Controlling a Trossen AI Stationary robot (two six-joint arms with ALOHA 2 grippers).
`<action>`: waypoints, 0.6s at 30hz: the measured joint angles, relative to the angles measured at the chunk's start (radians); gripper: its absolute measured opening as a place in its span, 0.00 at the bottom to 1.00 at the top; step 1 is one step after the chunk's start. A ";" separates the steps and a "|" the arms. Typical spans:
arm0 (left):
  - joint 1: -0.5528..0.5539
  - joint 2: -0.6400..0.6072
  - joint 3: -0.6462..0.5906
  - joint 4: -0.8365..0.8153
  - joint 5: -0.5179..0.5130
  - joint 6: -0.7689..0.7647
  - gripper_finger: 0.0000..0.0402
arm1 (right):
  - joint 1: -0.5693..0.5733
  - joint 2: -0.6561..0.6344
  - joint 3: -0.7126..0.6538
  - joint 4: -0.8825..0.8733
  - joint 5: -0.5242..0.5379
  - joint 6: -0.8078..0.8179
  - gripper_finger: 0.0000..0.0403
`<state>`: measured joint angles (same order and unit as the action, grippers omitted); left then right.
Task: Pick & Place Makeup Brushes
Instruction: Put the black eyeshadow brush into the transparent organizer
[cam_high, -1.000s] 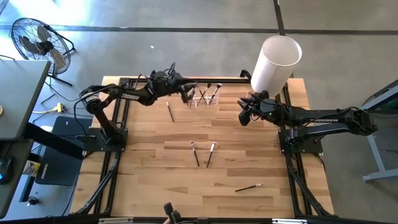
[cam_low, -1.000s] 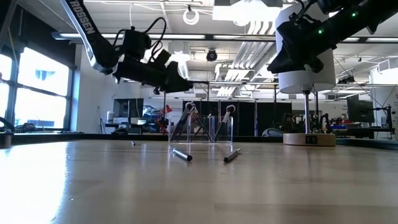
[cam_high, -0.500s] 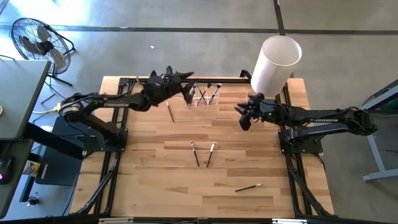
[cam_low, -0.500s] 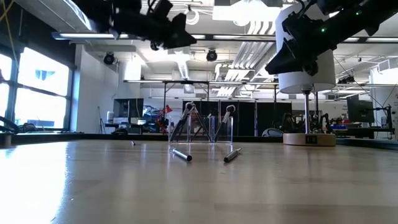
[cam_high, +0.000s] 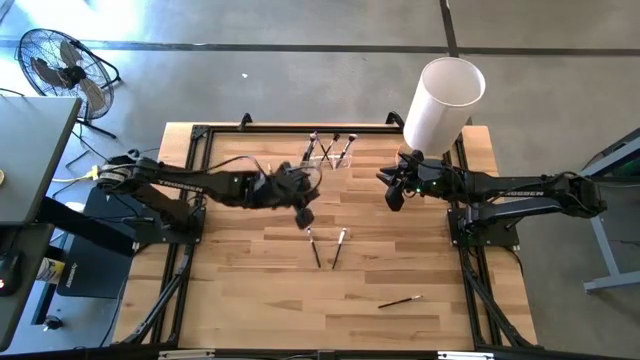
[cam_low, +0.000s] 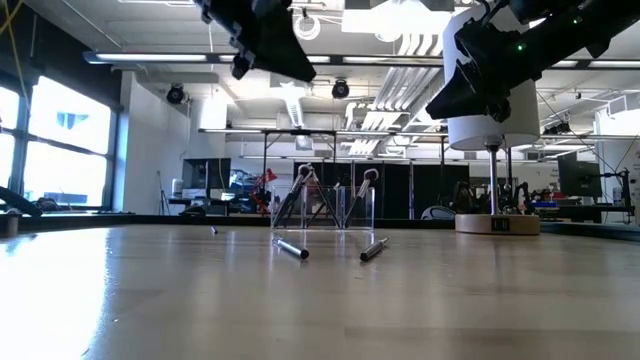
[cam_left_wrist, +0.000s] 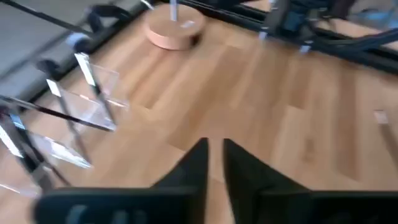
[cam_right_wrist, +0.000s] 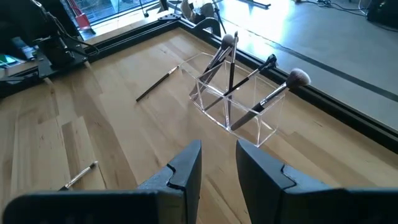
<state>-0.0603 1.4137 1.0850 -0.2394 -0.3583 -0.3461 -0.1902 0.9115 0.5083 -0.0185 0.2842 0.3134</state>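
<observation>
Several makeup brushes stand tilted in a small clear holder (cam_high: 328, 152) (cam_right_wrist: 233, 99) at the table's far edge. Two brushes (cam_high: 314, 247) (cam_high: 339, 248) lie side by side mid-table, one more (cam_high: 399, 301) lies near the front, and another (cam_right_wrist: 158, 84) lies left of the holder. My left gripper (cam_high: 303, 215) (cam_left_wrist: 215, 149) hangs in the air just behind the two middle brushes. Its fingers are almost together, with only a thin slit and nothing between them. My right gripper (cam_high: 393, 190) (cam_right_wrist: 217, 155) hovers open and empty, right of the holder.
A big white cylinder (cam_high: 443, 105) stands on a round wooden base (cam_left_wrist: 174, 31) at the far right corner. Black frame rails (cam_high: 190, 240) run along the table's sides. A fan (cam_high: 60, 65) and a grey cabinet (cam_high: 30, 150) stand off the table's left.
My left gripper has left the holder at the far edge. It has swung toward the near edge to a spot above the table's middle, and it shows higher in the low view. The brushes in the holder and on the table lie as before.
</observation>
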 joint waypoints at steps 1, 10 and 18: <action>-0.015 -0.002 0.002 -0.023 0.005 -0.023 0.04 | 0.000 0.000 0.000 0.000 0.000 0.000 0.23; -0.099 -0.022 -0.013 -0.135 0.009 0.019 0.01 | 0.028 0.000 0.000 0.007 -0.066 0.085 0.18; -0.097 -0.328 -0.304 -0.090 0.030 0.046 0.00 | 0.223 0.115 0.086 0.079 0.165 0.087 0.02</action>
<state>-0.1574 1.0854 0.7813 -0.3294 -0.3284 -0.2997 0.0324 1.0265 0.5943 0.0603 0.4487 0.4000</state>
